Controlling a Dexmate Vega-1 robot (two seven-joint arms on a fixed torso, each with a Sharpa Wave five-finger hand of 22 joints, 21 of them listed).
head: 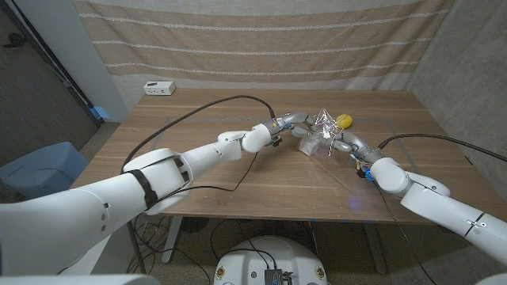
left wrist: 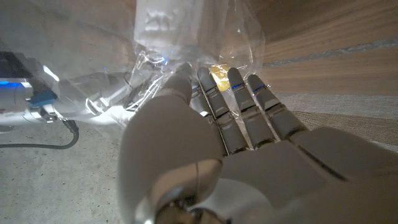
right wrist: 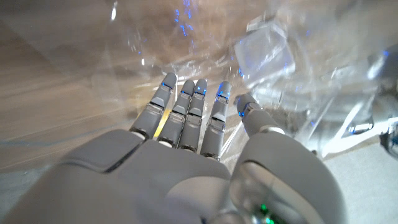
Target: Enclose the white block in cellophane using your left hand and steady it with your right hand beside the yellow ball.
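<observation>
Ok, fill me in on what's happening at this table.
The robot is wrapping a white block in cellophane at the table's middle. Its left hand has its fingers in the crinkled film, which is bunched up over the block. The right hand reaches in against the bundle from the other side. A yellow ball sits just behind.

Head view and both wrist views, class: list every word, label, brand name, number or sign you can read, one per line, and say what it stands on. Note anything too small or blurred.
No text can be read in these views.
Small white box at the table's far edge: dark marks on its front, too small to read.
White block under the cellophane: faint raised marks, too blurred to read.
</observation>
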